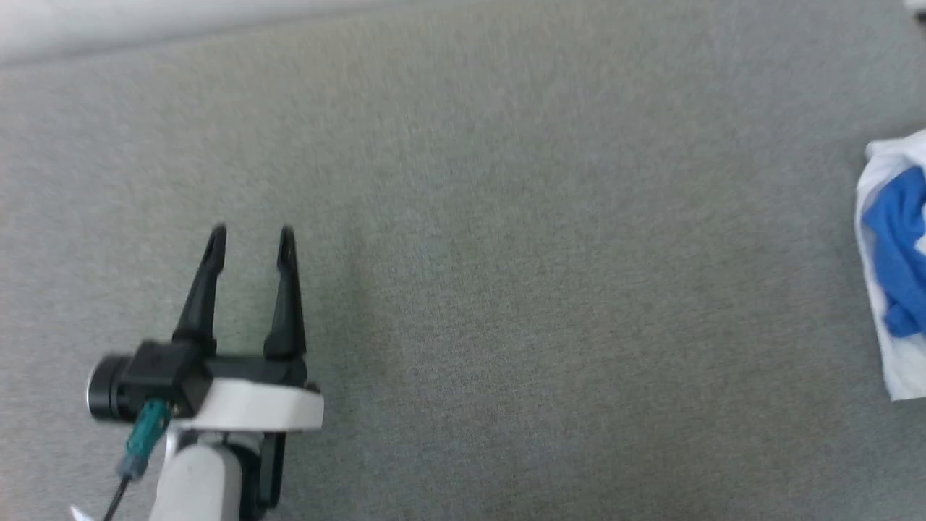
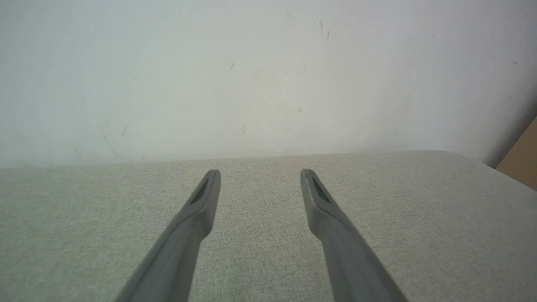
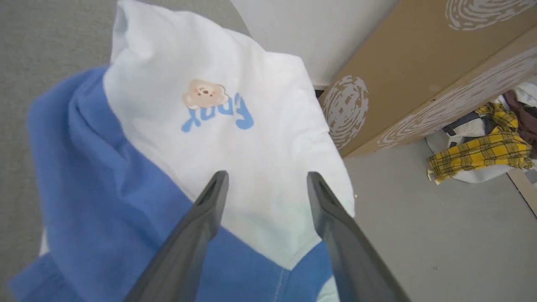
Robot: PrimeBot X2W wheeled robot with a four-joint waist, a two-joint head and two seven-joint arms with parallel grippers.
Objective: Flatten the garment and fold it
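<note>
The garment (image 1: 893, 260), a white T-shirt with royal-blue parts, lies crumpled at the right edge of the grey fabric surface (image 1: 506, 253) in the head view. In the right wrist view the garment (image 3: 209, 126) fills the middle, white body with a small bear print and blue lettering, blue fabric at the left and bottom. My right gripper (image 3: 266, 180) hovers open just above its white part, nothing between the fingers. My left gripper (image 1: 251, 239) stands open over bare surface at the lower left, far from the shirt; in the left wrist view the left gripper (image 2: 260, 176) holds nothing.
A white wall (image 2: 251, 75) rises behind the surface's far edge. Right of the surface stands a brown cardboard box (image 3: 419, 63) with white swirl prints. On the floor beside it lies a pile of clothes, one yellow plaid (image 3: 482, 153).
</note>
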